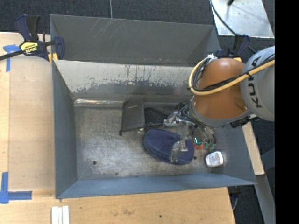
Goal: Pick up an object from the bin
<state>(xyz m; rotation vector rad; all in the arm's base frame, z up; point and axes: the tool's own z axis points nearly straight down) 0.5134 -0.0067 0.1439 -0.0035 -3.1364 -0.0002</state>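
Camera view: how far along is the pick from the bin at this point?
Done: the claw sits low in the bin, at the right end of a blue oval pad. In hand: the grasp itself; the pad lies on the bin floor, beside a dark grey flat piece. Left: lifting it clear.

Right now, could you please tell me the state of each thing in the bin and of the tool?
Blue oval pouch: lying flat, right of centre.
Dark flat piece: lying by the back wall.
Small white item: lying near the front right corner.
Tool: low in the bin, over the pouch's right end.
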